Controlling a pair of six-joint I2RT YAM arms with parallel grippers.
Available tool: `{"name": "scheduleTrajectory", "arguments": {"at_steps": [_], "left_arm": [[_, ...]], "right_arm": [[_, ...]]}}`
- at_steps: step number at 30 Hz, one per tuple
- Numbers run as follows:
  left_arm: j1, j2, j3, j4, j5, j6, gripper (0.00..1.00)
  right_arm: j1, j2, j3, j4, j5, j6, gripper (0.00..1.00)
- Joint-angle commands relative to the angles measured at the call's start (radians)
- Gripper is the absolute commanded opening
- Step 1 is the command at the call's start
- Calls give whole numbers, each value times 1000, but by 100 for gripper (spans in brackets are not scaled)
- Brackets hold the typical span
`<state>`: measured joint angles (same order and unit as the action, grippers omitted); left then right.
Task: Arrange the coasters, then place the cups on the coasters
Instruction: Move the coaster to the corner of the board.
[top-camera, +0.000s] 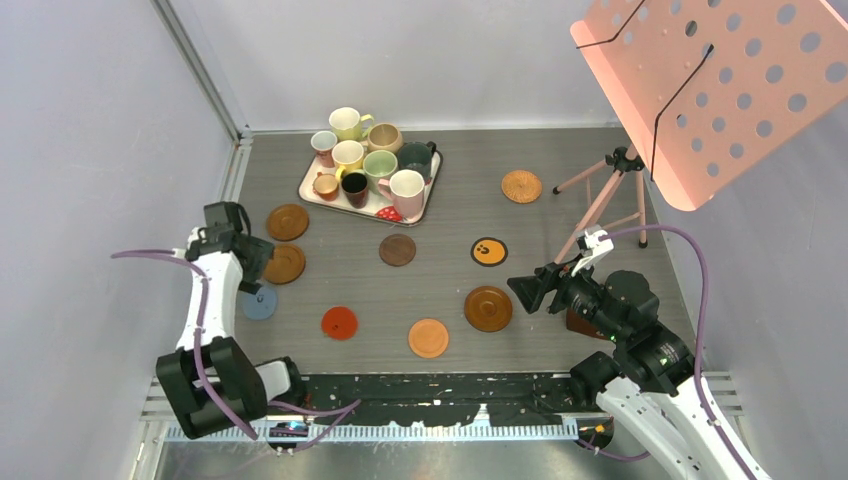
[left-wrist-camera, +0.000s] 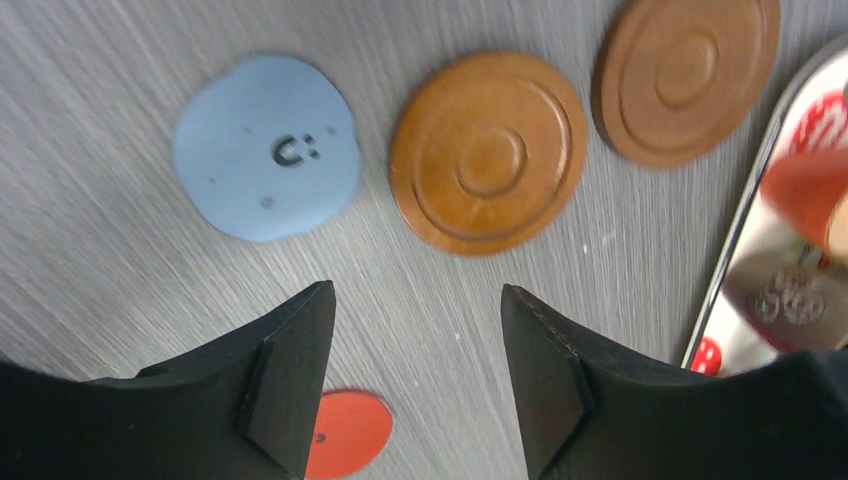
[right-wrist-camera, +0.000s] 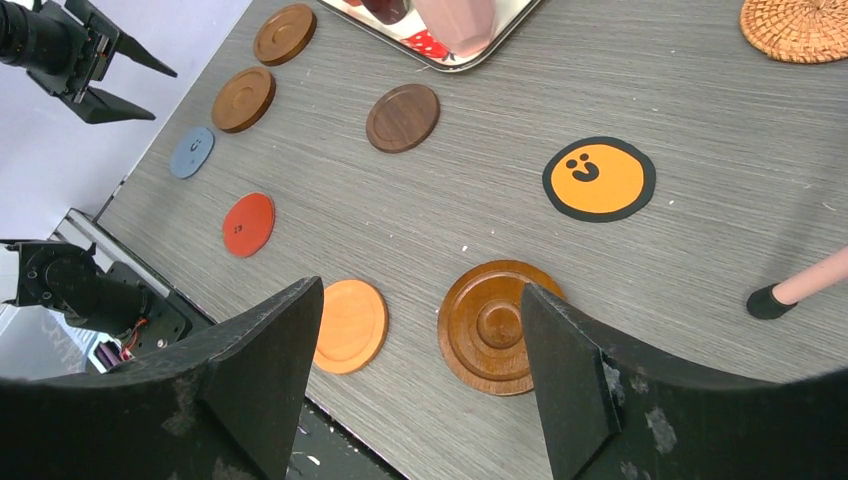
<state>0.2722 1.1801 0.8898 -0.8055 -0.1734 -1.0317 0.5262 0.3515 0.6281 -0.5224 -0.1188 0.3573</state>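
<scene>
Several coasters lie flat on the grey table: two brown wooden ones, a blue-grey one, red, orange, a rimmed brown one, dark brown, orange with a black rim and face and wicker. The cups stand crowded on the strawberry tray. My left gripper hovers open and empty just short of the blue-grey coaster and a brown one. My right gripper is open and empty to the right of the rimmed brown coaster.
A pink perforated stand on a tripod overhangs the back right; one tripod foot rests right of my right gripper. The table's black front edge runs close to the orange coaster. Walls close in the left and back.
</scene>
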Motion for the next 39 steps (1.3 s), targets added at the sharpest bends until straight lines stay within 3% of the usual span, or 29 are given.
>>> {"name": "scheduleTrajectory", "arguments": {"at_steps": [1,6,12,17,25,30,39], "left_arm": [[109,31,-1,47,-61,22,64],[221,81,10,94,-69,56,63],[300,159,63,62,-145,88,53],[358,255,80,86,-96,111,49],[364,376,41,190,35,55,44],[347,437,61,198,58,56,23],[333,464,103,107,54,67,19]], "right_arm": [[3,-1,10,69,-13,4,79],[3,16,13,74,-13,-12,79],[3,33,31,74,-46,-4,79],[3,64,66,43,-62,-6,79],[3,126,160,-46,-63,-15,79],[3,145,212,-90,-25,-23,78],[3,169,247,-113,8,-20,78]]}}
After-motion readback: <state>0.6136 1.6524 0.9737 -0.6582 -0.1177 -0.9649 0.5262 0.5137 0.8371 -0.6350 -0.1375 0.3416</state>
